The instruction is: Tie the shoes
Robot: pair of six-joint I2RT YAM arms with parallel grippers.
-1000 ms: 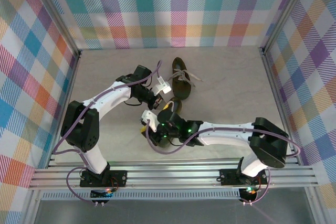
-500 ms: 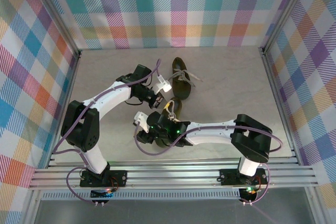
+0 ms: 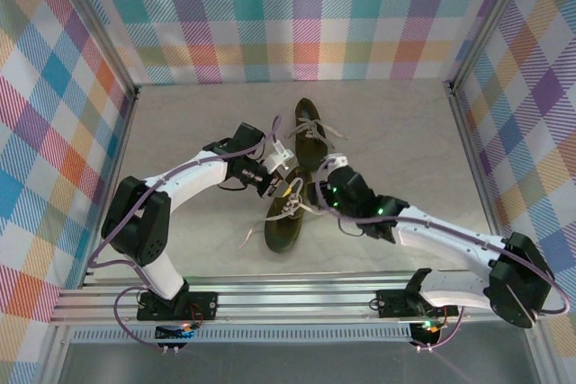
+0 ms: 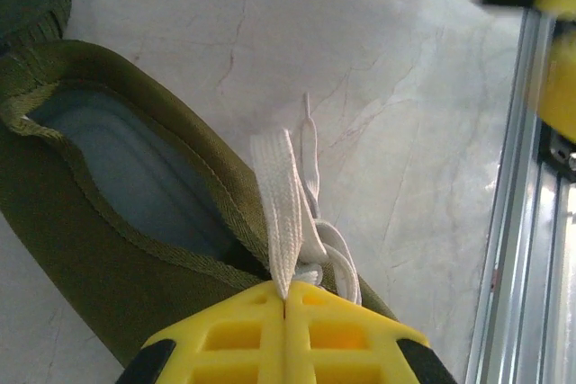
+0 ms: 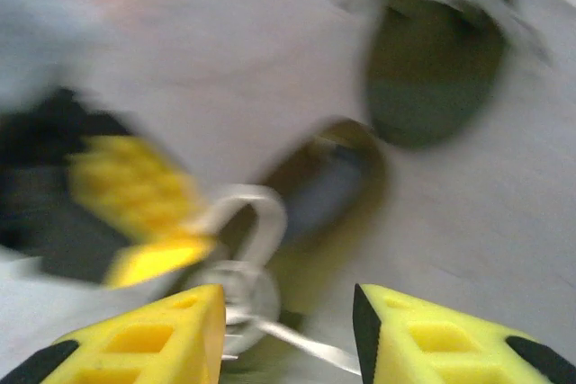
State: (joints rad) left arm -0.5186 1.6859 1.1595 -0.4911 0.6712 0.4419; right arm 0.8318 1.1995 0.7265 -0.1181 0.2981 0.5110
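Two dark olive shoes with cream laces lie mid-table. The near shoe (image 3: 281, 227) points its toe at the arms; the far shoe (image 3: 311, 132) lies behind it. My left gripper (image 3: 287, 178) hangs over the near shoe's opening, shut on a lace loop (image 4: 281, 213) pulled up from the knot, the jaws (image 4: 285, 299) pressed together. My right gripper (image 3: 317, 189) sits just right of that shoe, open, with its fingertips (image 5: 202, 325) apart in a blurred picture. A thin lace strand (image 5: 301, 343) runs across the gap, untouched. One loose lace end (image 3: 247, 238) trails on the table to the left.
Aluminium rails (image 3: 297, 299) run along the near edge, and one rail (image 4: 522, 222) lies close on the right in the left wrist view. Plaid walls (image 3: 63, 105) close in the left, back and right sides. The pale marble tabletop (image 3: 396, 132) has open room at the right.
My right gripper went from shut to open and swung from the near-left of the shoe round to its right side, uncovering the shoe. The left gripper shifted slightly down and toward the near edge, still gripping the lace.
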